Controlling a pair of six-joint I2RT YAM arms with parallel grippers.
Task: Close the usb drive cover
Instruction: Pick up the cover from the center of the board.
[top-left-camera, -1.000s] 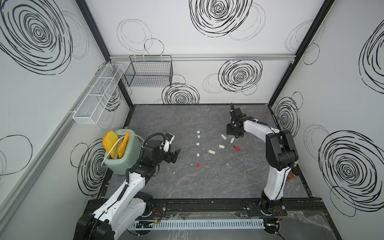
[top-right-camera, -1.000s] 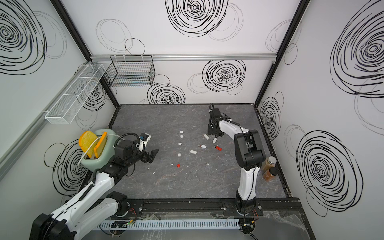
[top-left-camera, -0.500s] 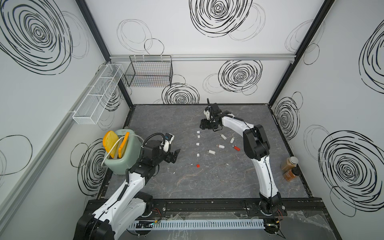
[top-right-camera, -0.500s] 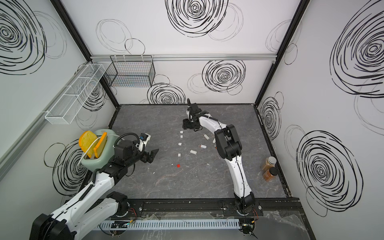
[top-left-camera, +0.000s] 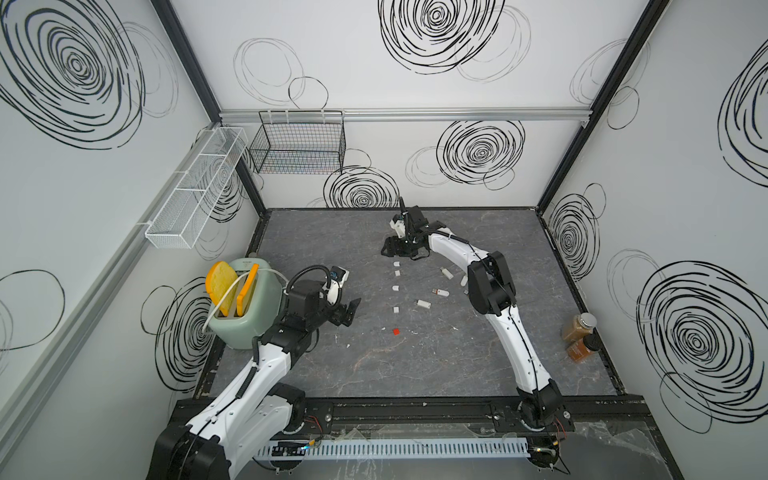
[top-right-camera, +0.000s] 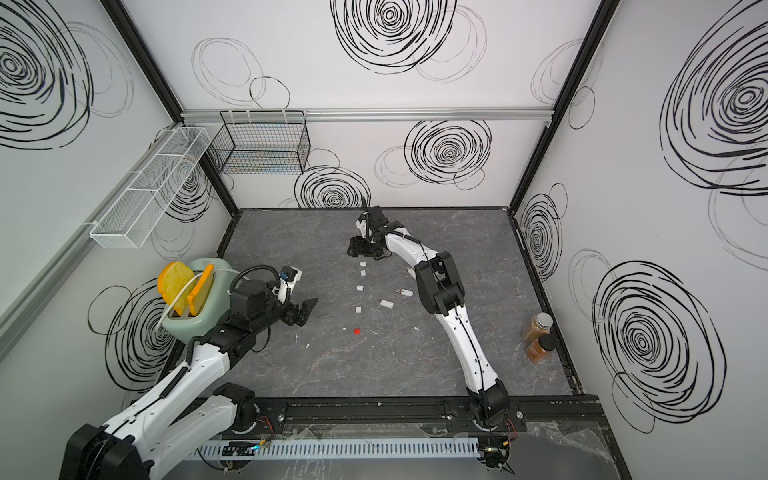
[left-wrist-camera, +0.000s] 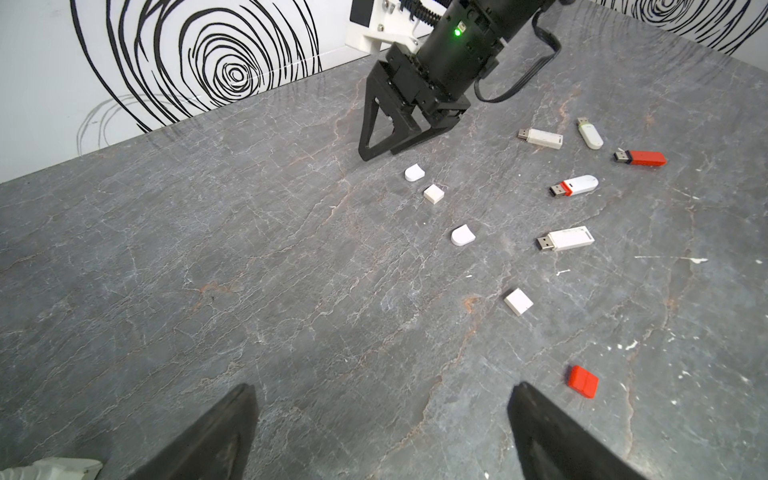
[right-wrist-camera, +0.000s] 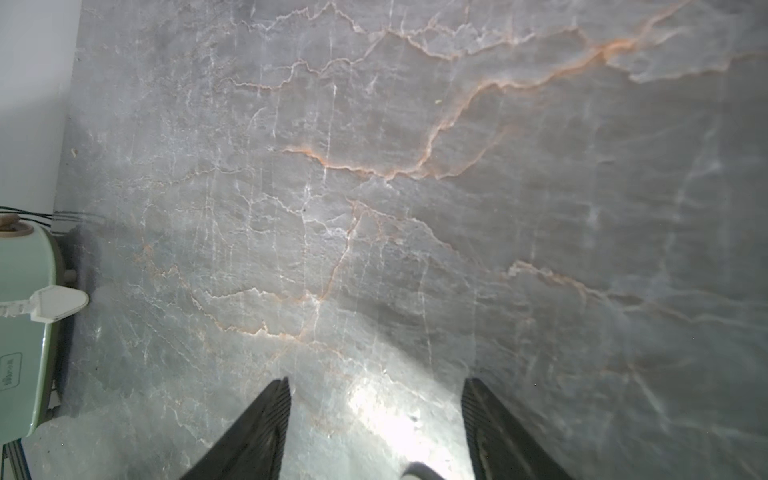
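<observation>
Nearest us, the left claw (left-wrist-camera: 384, 386) hovers over the counter (left-wrist-camera: 208, 270), spread as wide as it goes and empty. Just beyond its tips lies the red cap (left-wrist-camera: 583, 381). A loose row of white pieces runs on from there: the square cap (left-wrist-camera: 518, 301), the round cap (left-wrist-camera: 462, 235), the far square cap (left-wrist-camera: 433, 194) and the far round cap (left-wrist-camera: 413, 172). Beside that row, and clear of it, lie five drives (left-wrist-camera: 565, 240), every plug bare; the red drive (left-wrist-camera: 642, 158) is among the farthest. Nothing is capped yet, so we judge the task barely begun.

At the far end the right claw (left-wrist-camera: 386, 151) points down at the counter, its tips just beside the far round cap; we cannot tell whether they touch. Its jaws stand partly apart with only bare counter between them. We read this as the reach for a cap. The next move calls for centring the jaws over that small cap, closing on its sides, then carrying it to a round-ended drive (left-wrist-camera: 575, 185) and pressing it squarely onto the plug.
</observation>
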